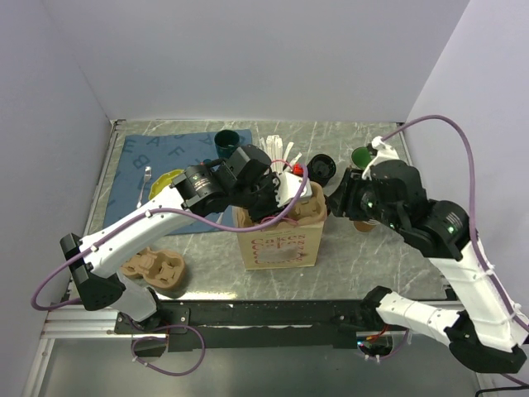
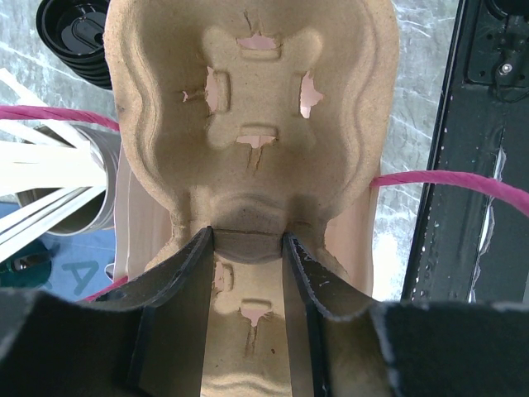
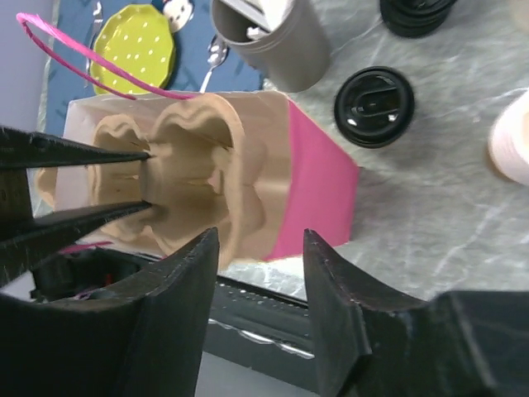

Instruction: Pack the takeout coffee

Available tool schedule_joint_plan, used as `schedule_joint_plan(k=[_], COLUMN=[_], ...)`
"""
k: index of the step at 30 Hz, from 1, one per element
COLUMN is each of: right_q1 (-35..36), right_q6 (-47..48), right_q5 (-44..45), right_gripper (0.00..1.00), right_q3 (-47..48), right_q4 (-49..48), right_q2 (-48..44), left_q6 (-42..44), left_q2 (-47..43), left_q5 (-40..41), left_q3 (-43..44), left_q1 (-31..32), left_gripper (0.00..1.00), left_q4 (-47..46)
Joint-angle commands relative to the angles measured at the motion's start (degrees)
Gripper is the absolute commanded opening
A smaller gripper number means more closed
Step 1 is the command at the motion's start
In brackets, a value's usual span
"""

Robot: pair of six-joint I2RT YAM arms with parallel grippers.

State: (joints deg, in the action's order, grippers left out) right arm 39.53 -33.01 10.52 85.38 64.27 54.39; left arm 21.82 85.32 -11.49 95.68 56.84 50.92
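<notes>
My left gripper (image 1: pixel 277 194) (image 2: pixel 248 236) is shut on the middle ridge of a tan pulp cup carrier (image 1: pixel 302 207) (image 2: pixel 256 99) (image 3: pixel 198 174). It holds the carrier in the open top of the pink and white paper bag (image 1: pixel 281 244) (image 3: pixel 318 182). A loose black lid lies on the table right of the bag. My right gripper (image 1: pixel 337 198) (image 3: pixel 260 240) hangs open with nothing in it, near the bag's right side, this side of the lid.
A stack of loose black lids (image 1: pixel 322 165) (image 3: pixel 413 12) and a grey utensil holder (image 1: pixel 277 153) (image 3: pixel 273 41) stand behind the bag. A pale cup (image 1: pixel 361 222) (image 3: pixel 512 136) sits under the right arm. A second carrier (image 1: pixel 153 269) lies front left. A yellow plate (image 1: pixel 165 182) rests on the blue mat.
</notes>
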Motion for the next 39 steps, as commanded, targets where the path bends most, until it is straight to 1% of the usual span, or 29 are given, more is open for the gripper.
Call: schedule_joint_plan(k=[1, 4, 7, 12, 21, 29, 32, 35, 39], right_q1=[-2.87, -4.9, -6.3, -7.1, -7.27, -7.27, -7.27, -7.27, -7.27], right_q6=[-0.03, 0.41, 0.41, 0.23, -0.21, 0.06, 0.14, 0.41, 0.5], right_q5=[-6.03, -7.71, -8.41, -11.48, -11.84, -12.55, -12.46, -11.76, -11.23], right_gripper=[0.49, 0.45, 0.42, 0.43, 0.43, 0.36, 0.31, 0.31, 0.34], right_q3=[-1.27, -2.85, -3.73, -5.93, -7.86, -8.57, -8.57, -8.3, -8.04], right_q4=[-2.66, -3.45, -3.01, -4.94, -6.17, -6.79, -6.88, -6.7, -6.35], right_q2=[0.1, -0.34, -0.51, -1.04, -0.52, 0.1, -0.07, 0.1, 0.28], left_q6=[1.29, 1.47, 1.38, 1.12, 0.76, 0.33, 0.24, 0.59, 0.68], left_q2=[-0.06, 0.11, 0.11, -0.15, -0.07, -0.06, 0.11, 0.63, 1.43], left_q5=[0.67, 0.94, 1.03, 0.76, 0.76, 0.76, 1.02, 1.55, 2.08], left_q3=[-0.41, -0.32, -0.49, -0.49, 0.03, -0.14, -0.23, -0.05, 0.47], left_q1=[0.29, 0.38, 0.29, 0.29, 0.38, 0.38, 0.29, 0.29, 0.29], left_gripper=[0.38, 0.38, 0.38, 0.38, 0.38, 0.38, 0.38, 0.38, 0.37], left_q4=[0.23, 0.76, 0.94, 0.94, 1.73, 1.55, 1.73, 2.34, 3.4])
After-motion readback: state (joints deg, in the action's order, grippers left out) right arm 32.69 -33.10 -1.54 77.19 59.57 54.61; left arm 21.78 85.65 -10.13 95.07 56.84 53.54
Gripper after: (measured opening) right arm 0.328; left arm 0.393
